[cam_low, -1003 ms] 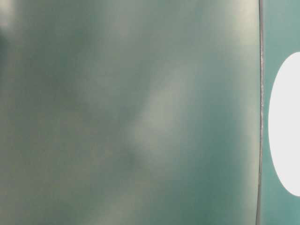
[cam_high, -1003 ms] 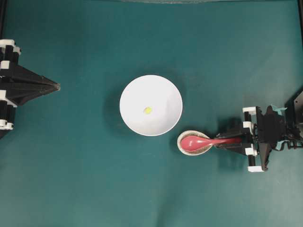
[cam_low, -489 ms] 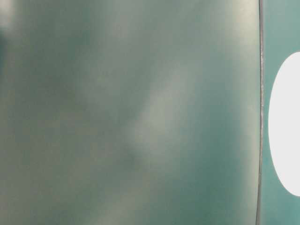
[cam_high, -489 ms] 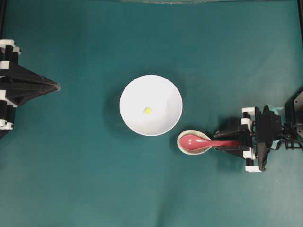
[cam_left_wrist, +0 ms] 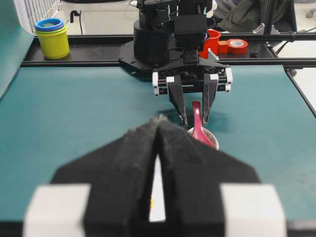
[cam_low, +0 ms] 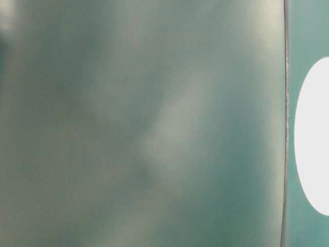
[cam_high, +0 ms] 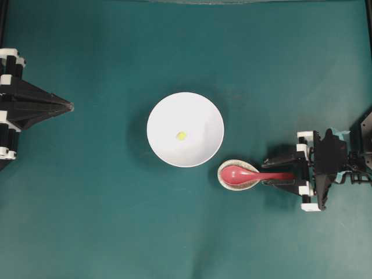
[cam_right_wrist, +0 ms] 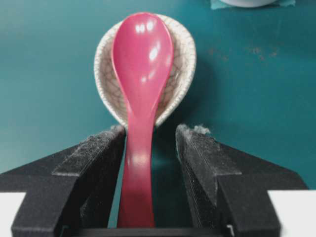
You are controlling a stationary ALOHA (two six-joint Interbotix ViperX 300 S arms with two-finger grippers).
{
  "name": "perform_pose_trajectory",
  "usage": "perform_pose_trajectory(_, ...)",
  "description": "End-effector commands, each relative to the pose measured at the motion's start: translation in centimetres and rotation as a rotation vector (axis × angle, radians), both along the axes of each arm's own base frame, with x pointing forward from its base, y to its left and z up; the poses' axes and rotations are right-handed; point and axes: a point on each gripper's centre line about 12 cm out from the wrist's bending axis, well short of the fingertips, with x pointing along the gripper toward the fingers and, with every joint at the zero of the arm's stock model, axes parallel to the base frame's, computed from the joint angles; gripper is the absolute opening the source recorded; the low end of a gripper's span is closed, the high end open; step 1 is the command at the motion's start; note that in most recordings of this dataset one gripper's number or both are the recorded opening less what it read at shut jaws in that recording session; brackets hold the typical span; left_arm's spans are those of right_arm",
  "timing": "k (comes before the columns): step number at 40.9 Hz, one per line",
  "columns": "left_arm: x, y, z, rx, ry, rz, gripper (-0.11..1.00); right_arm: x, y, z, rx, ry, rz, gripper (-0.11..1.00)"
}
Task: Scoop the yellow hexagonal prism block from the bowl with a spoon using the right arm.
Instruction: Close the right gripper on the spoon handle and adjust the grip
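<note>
A: Left gripper (cam_high: 68, 106) far to the left of the bowl (cam_high: 185, 129), well apart from it. Fingers pressed together to a point, nothing between them.

B: Same in the left wrist view: two black fingers (cam_left_wrist: 131, 163) meeting along one seam, gripping nothing.

A: Yellow block (cam_high: 181, 136) lying inside the bowl, a little left of and below its middle. Tiny against the white.

B: Not touched by anything. Well apart from both grippers.

A: Just below and right of the bowl, a small speckled dish (cam_high: 239, 174), close beside the rim. Touching or not, cannot tell.

B: Spoon (cam_high: 253, 173) resting with its scoop in that dish, handle pointing away from the bowl toward the right gripper (cam_high: 278, 172).

A: Right gripper to the right of the bowl, past the dish, fingers spread wide on either side of the handle.

B: Confirmed from the right wrist view: handle (cam_right_wrist: 137, 173) running between the two black fingers (cam_right_wrist: 96, 165), lying close against the left-hand one, clear gap to the other.

A: Clamped?

B: No. Jaws apart, wider than the handle. Contact with the near finger, cannot tell.

A: Green table (cam_high: 116, 221) under everything.
</note>
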Motion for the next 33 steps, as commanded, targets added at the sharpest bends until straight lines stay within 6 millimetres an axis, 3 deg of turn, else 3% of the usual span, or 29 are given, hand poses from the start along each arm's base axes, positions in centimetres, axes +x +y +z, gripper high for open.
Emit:
perform_pose_trajectory(1,0.2,0.0,1.1,0.005,-0.028,-0.001,-0.01,0.2,0.1,0.5,0.007,-0.025,0.0,0.51)
perform_pose_trajectory(14,0.2,0.0,1.1,0.005,-0.029,-0.001,-0.01,0.2,0.2,0.5,0.008,-0.024,0.003,0.5)
perform_pose_trajectory(19,0.2,0.0,1.0,0.005,-0.026,-0.001,-0.01,0.3,0.2,0.5,0.009,-0.026,0.003,0.44)
perform_pose_trajectory(26,0.2,0.0,1.1,0.005,-0.028,-0.001,-0.01,0.4,0.3,1.1,0.013,-0.046,0.008,0.24)
perform_pose_trajectory(33,0.2,0.0,1.0,0.005,-0.026,-0.001,-0.01,0.6,0.5,3.2,0.029,-0.109,0.018,0.22)
